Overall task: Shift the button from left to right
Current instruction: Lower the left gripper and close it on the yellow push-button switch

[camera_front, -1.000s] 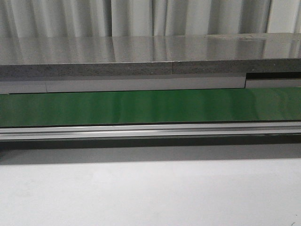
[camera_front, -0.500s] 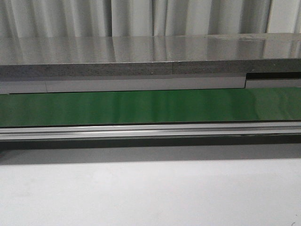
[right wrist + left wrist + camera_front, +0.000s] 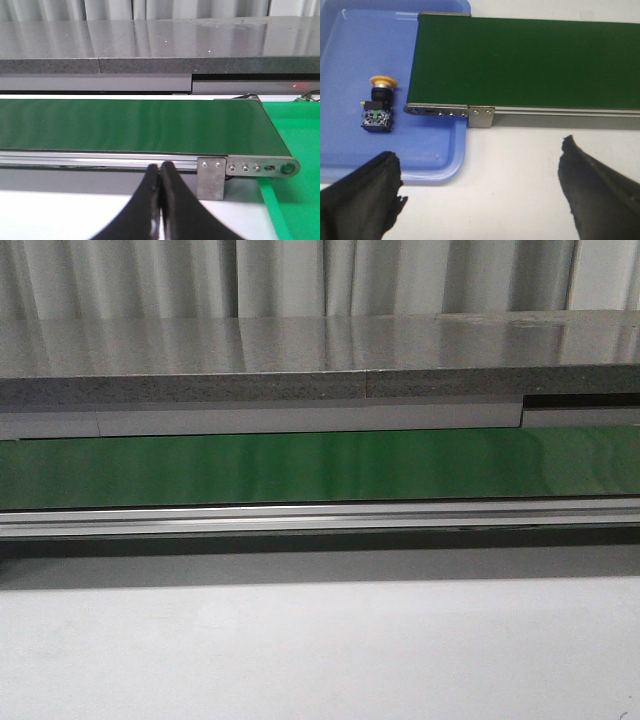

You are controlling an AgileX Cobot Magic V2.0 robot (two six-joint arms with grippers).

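The button [image 3: 378, 105] lies on its side in a blue tray [image 3: 440, 160], its yellow-orange cap [image 3: 382, 80] pointing away from my fingers and its black body with a tiny green mark nearer them. My left gripper [image 3: 479, 150] is open and empty, hovering over the white table just off the tray's corner, apart from the button. My right gripper [image 3: 160, 167] is shut on nothing, in front of the right end of the green conveyor belt [image 3: 130, 125]. Neither gripper nor the button shows in the front view.
The green belt [image 3: 320, 467] runs left to right across the table, its left end [image 3: 437, 109] reaching over the blue tray. A green tray or mat [image 3: 295, 135] lies at the belt's right end. A grey counter [image 3: 320, 360] stands behind.
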